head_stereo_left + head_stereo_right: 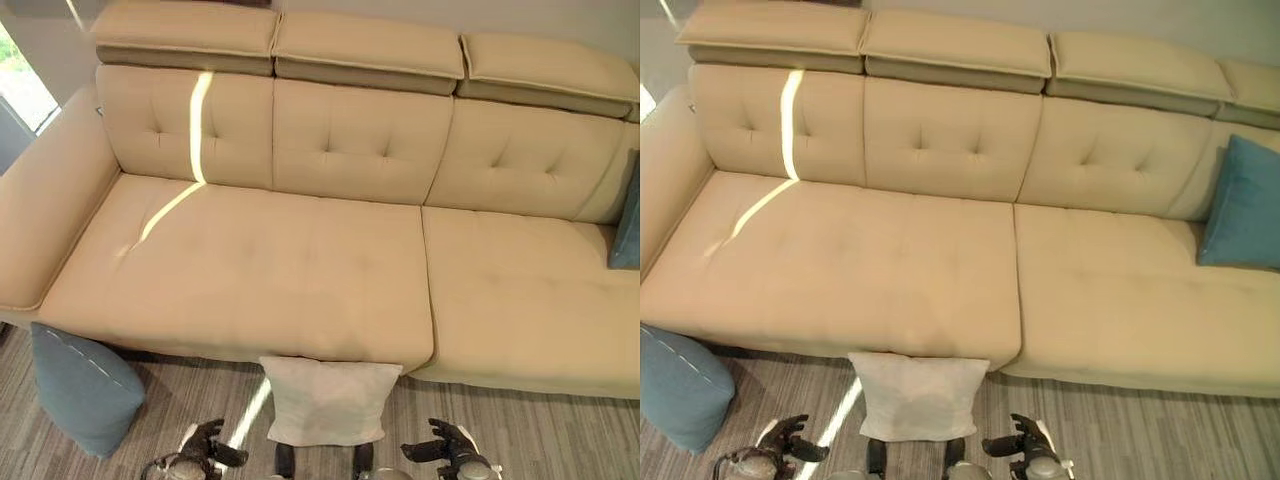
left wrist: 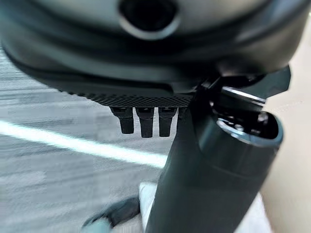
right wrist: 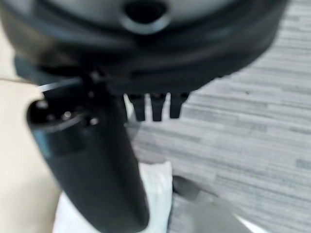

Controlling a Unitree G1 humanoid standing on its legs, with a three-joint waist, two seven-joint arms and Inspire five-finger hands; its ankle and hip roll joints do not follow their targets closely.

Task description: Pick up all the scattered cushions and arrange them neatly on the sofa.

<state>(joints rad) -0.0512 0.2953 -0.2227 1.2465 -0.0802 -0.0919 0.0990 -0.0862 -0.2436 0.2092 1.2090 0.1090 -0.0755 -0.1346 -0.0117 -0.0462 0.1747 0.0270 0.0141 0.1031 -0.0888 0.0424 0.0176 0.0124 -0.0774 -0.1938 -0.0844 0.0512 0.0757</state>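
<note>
Square white fabric cushion (image 1: 327, 400): bottom centre, on grey striped floor (image 1: 520, 425), leaning against beige upholstered sofa (image 1: 300, 260). Blue fabric cushion (image 1: 85, 385): lower left (another blue cushion (image 1: 1243, 205) on sofa, right edge). Left hand (image 1: 205, 445) and right hand (image 1: 450, 443): bottom edge, flanking white cushion, fingers loosely spread, holding nothing.

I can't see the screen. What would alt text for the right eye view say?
A long beige sofa fills the view, with a blue cushion propped at its right end. On the striped grey floor in front, a white cushion leans against the sofa and another blue cushion lies at left, with the robot's left hand and right hand open below.
</note>
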